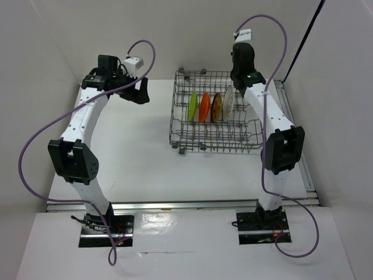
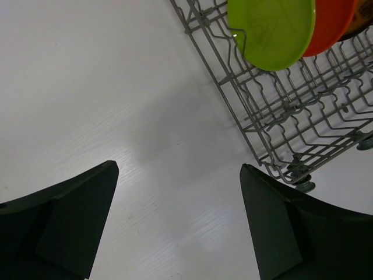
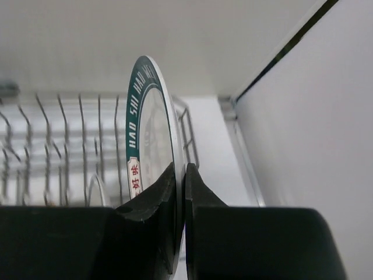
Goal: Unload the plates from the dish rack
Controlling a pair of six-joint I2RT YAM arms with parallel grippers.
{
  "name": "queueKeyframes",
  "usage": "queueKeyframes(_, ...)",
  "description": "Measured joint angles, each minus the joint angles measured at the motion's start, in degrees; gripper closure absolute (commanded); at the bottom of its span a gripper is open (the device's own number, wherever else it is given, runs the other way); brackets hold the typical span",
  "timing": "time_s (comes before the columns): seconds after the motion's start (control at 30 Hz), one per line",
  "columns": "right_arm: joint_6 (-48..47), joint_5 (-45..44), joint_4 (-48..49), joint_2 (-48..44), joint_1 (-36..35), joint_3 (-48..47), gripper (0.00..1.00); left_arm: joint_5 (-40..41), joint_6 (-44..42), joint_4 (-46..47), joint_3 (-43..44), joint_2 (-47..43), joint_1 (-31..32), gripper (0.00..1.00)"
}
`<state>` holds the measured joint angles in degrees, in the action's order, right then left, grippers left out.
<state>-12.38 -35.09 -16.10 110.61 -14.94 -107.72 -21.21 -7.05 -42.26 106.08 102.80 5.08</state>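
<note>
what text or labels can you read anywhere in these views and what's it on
"HAO SHI HAO": white capitals on the rim of the dark-rimmed plate held by the right gripper; letters beyond curve away, unreadable.
Red Chinese characters on a white patch lower on that rim: too blurred to read.
Nothing else legible.

The flat white table (image 1: 140,151) lies open at nine o'clock of the grey wire dish rack (image 1: 192,137); upright coloured plates (image 1: 204,107) fill its middle; a white wall (image 1: 332,116) stands near at three o'clock.

Grey metal wire rack (image 1: 192,139) is holding lime-green round plate (image 1: 192,105), orange round plate (image 1: 204,107), yellow-brown patterned round plate (image 1: 216,107); white round plate (image 3: 152,134) is showing dark-teal lettered rim.
</note>
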Motion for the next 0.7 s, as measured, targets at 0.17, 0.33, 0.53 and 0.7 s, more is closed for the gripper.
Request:
queueKeyframes(0.17, 2.3, 6.3, 0.9, -4.0, -0.7, -5.6, 1.0, -3.8, 1.1, -0.9, 1.3, 0.1, 0.0, 0.0)
queueKeyframes(0.33, 17.0, 37.1, 6.3, -9.2, -0.4, -0.1, 1.0, -8.2, 3.5, -0.4, 3.7, 0.2, 0.0, 0.0)
queueKeyframes(0.53, 33.2, 67.8, 19.1, -3.7, -1.6, 9.4, 1.0, -12.5, 5.9, 0.6, 3.8, 0.3, -0.1, 0.0)
queueKeyframes(0.7, 42.1, 80.5, 25.8, 4.3, -4.0, 12.8, 1.0, -14.4, 7.5, 3.1, 0.7, 0.3, -0.3, 0.06)
